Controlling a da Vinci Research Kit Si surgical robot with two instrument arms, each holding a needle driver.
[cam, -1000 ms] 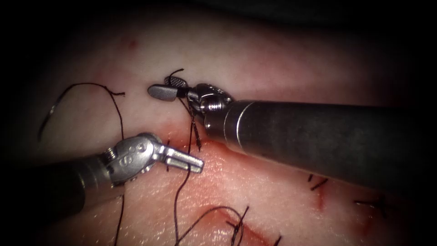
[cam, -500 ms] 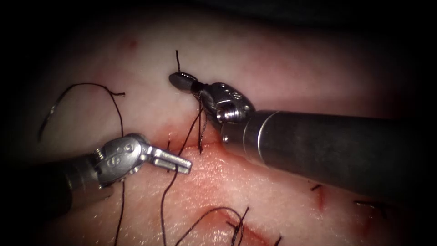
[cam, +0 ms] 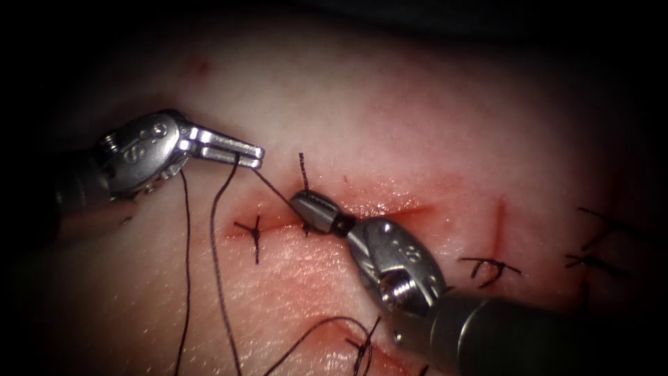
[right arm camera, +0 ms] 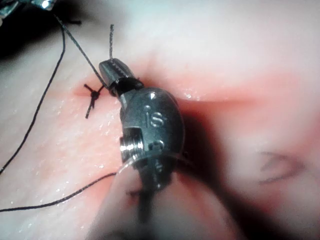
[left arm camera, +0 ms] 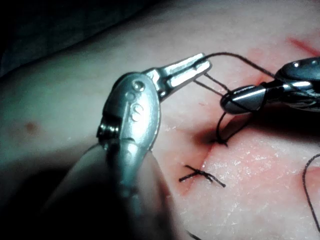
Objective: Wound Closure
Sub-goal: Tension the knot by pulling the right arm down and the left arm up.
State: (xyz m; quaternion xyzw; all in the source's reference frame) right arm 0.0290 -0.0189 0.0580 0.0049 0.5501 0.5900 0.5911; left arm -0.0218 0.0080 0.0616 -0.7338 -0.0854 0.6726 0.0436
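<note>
My left tool (cam: 257, 154) sits above and left of the cut (cam: 396, 209), its jaws shut on the dark thread (cam: 273, 189). That thread runs taut down to my right tool (cam: 299, 201), which lies over the cut with its jaws shut on the thread's short end; a cut tail (cam: 303, 164) sticks up above them. In the left wrist view the left tool (left arm camera: 205, 64) grips the thread (left arm camera: 235, 55) close to the right tool (left arm camera: 235, 102). The right wrist view has the right tool (right arm camera: 107, 67) beside a tied stitch (right arm camera: 92, 93). One strand hangs from the left jaws.
A tied stitch (cam: 255, 233) crosses the cut just left of the right tool. More stitches (cam: 490, 268) lie to the right, and loose thread loops (cam: 327, 324) lie near the front. Red fluid (cam: 306, 278) wets the tissue (cam: 390, 118) below the cut.
The left tool has moved up and to the left with the thread. The right tool has swung down from above the cut onto it, and the thread between them has drawn straight.
</note>
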